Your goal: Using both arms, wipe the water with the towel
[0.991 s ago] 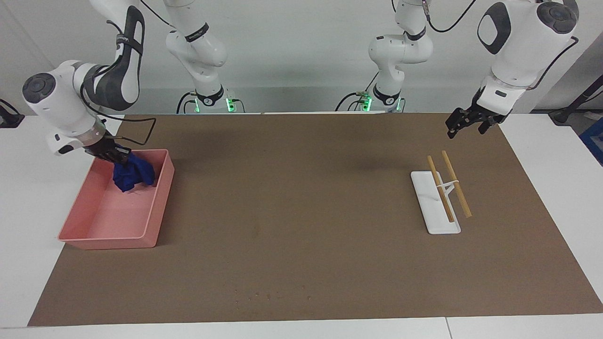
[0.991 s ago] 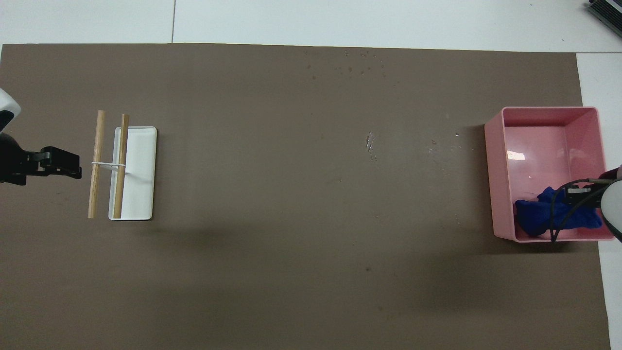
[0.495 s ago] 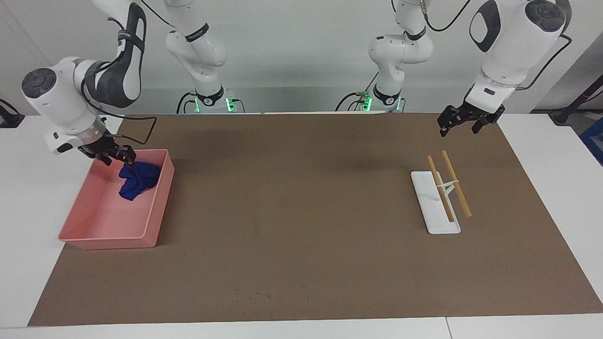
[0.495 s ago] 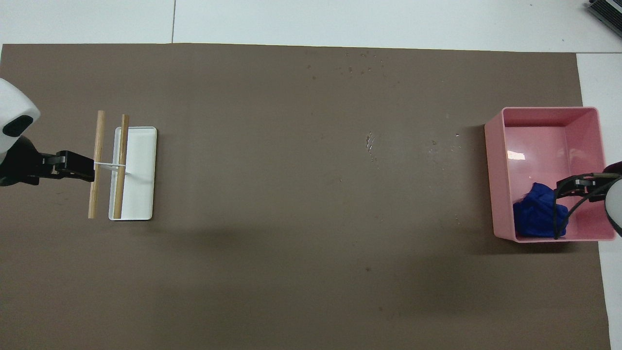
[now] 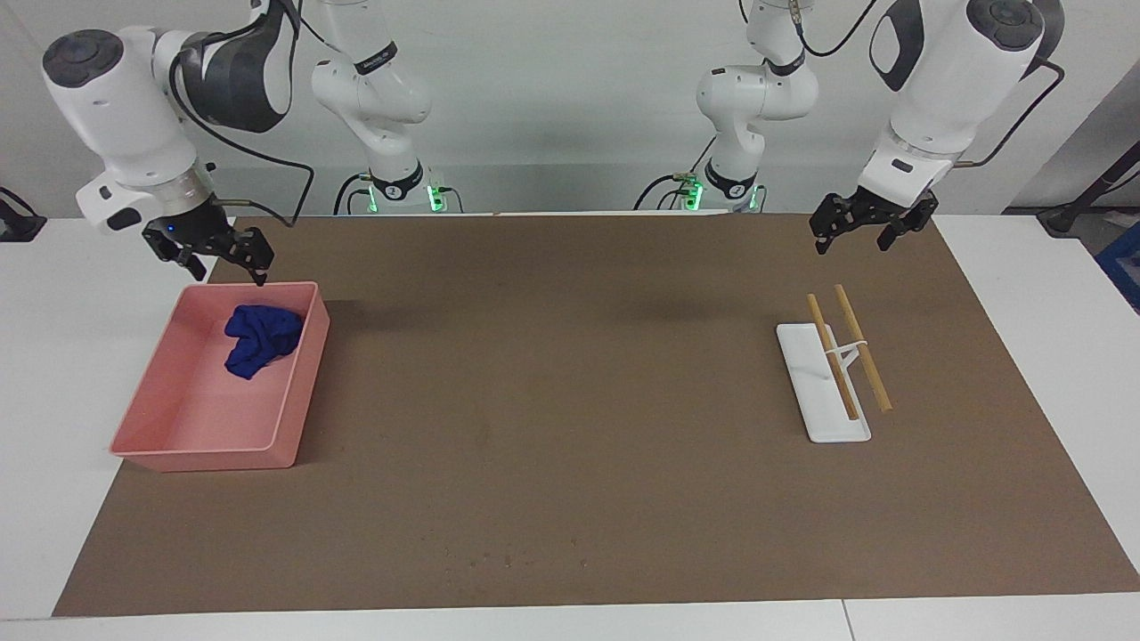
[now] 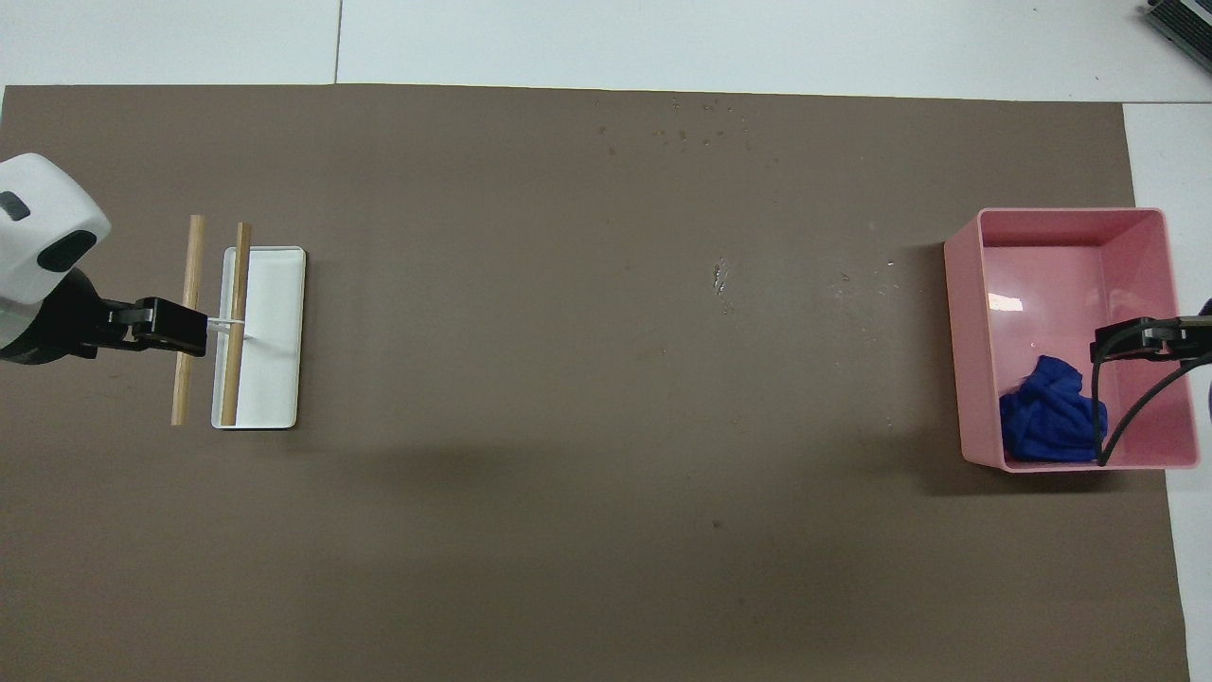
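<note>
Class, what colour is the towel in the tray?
Plain royal blue; the towel shows best in the facing view.

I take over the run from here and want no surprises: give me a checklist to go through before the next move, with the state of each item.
1. Towel lies crumpled in the pink tray, at the end nearer the robots: ok.
2. Right gripper is up over the middle of the tray's length, open, holding nothing: ok.
3. Left gripper is raised over the mat near the wooden rack, holding nothing: ok.
4. Rack stands on its white base, untouched: ok.
5. Small spots remain on the mat's edge farthest from the robots; whether they are water: cannot tell.
6. Towel free of the tray walls for a regrasp: cannot tell.
</note>
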